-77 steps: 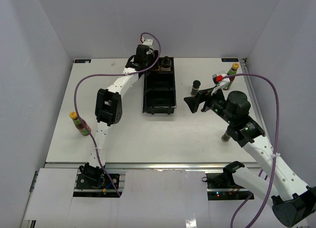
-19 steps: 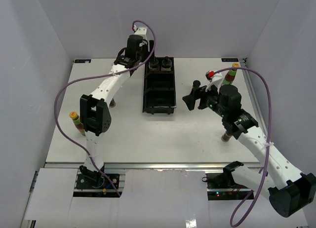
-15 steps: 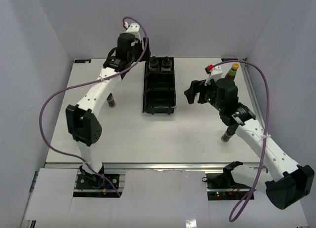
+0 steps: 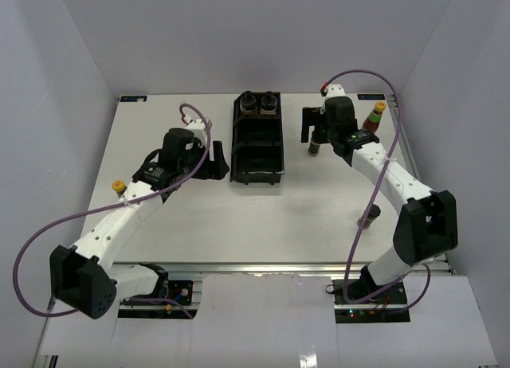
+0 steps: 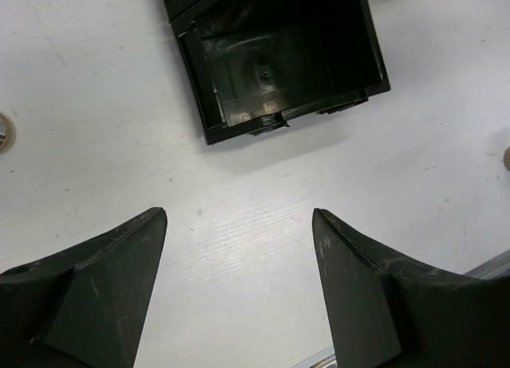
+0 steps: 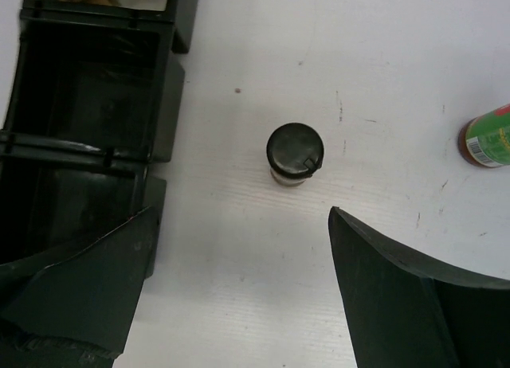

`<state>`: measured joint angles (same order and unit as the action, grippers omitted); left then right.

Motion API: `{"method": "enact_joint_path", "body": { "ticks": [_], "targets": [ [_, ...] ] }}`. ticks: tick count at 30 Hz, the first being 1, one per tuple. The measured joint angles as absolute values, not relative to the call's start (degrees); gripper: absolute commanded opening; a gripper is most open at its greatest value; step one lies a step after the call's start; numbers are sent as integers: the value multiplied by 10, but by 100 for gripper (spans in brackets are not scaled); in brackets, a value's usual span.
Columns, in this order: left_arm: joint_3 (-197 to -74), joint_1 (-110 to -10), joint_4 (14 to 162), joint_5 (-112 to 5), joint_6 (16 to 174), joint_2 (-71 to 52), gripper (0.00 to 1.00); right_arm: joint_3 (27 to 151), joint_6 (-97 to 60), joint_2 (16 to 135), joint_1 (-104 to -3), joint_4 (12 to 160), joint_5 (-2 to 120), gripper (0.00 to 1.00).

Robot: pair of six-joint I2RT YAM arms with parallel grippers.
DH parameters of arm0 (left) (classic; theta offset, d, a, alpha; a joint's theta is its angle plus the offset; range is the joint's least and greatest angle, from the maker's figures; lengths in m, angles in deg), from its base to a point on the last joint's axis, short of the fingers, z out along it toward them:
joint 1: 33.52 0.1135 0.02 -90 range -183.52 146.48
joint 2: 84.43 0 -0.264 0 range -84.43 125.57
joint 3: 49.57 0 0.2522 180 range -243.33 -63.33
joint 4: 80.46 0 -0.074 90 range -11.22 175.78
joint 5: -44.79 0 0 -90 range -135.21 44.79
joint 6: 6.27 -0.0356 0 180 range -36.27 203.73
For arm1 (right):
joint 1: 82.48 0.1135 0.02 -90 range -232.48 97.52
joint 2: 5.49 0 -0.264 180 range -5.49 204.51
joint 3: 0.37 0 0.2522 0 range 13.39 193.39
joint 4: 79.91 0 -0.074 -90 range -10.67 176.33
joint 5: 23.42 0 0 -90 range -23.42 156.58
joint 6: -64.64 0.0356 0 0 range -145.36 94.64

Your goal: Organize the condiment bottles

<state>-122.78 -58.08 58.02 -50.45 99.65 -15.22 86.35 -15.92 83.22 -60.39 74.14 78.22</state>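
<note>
Edges: the white table (image 4: 263, 217) stops at a metal rail (image 4: 263, 265) on my near side. The right tall bottle (image 4: 373, 117) stands near the far right corner, and the left tall bottle (image 4: 118, 186) near the left edge.
Open room: bare white table lies between the tray's near end and the rail, and a narrower strip runs between the tray (image 4: 233, 149) and the lone jar (image 6: 295, 153).
Tray: long and black, set lengthways at the far middle. A jar pair (image 4: 250, 103) sits side by side in its far compartment.
Left gripper (image 5: 239, 296): my fingers are spread wide, holding and touching nothing. They hang over bare table just off the tray's near left corner.
Right gripper (image 6: 239, 304): also spread wide, nothing held. The lone jar stands upright ahead of the gap, apart from both fingers, with the tray on its left and the right tall bottle at the view's right edge.
Fourth jar (image 4: 368, 217): near the right side, partly behind my right arm's cable.
</note>
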Motion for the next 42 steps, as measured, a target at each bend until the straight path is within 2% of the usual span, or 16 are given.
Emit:
{"method": "enact_joint_path", "body": {
  "ticks": [9,17,22,26,36,41,42],
  "targets": [
    [-1203,-581,594,-533,998,-234,85,919,-172,952,-631,736,793,100],
    [-1160,-581,597,-534,1009,-272,85,979,-186,1025,-642,731,803,85],
    [-1154,-581,588,-534,1012,-272,86,995,-192,1058,-648,729,803,82],
    [-1146,-581,589,-534,1012,-285,86,996,-193,1069,-652,728,802,75],
    [-1136,-581,589,-533,1012,-307,86,994,-198,1071,-652,731,799,37],
    [-1135,-581,589,-534,1012,-306,86,994,-199,1070,-652,727,801,9],
    [-1135,-581,588,-534,1012,-307,86,994,-200,1070,-652,725,802,8]
  ]
}}
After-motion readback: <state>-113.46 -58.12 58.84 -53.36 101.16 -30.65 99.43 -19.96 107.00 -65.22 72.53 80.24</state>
